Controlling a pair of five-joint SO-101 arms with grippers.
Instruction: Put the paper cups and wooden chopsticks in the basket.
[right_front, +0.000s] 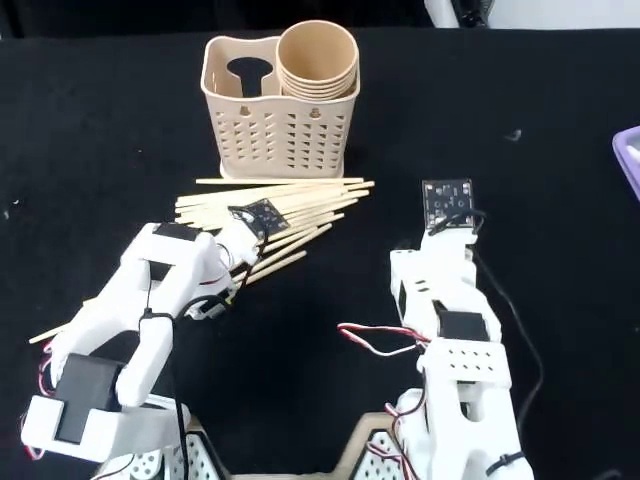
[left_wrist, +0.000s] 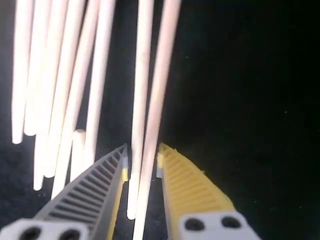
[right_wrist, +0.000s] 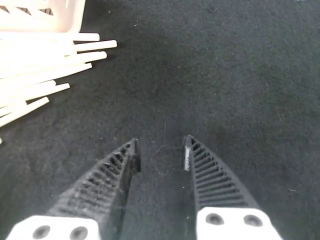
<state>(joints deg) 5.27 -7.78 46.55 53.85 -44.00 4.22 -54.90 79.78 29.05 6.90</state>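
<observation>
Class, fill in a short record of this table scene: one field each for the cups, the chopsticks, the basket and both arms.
paper cups: stacked, standing in one compartment of the basket
basket: upright at the far side of the table
chopsticks: fanned out on the table in front of the basket
left gripper: jaws closing on two chopsticks
right gripper: jaws open, over bare table

I get bright, even light; the chopsticks (right_wrist: 35, 50) glare nearly white against the matte black table (right_wrist: 225, 75), and shadows are faint.
</observation>
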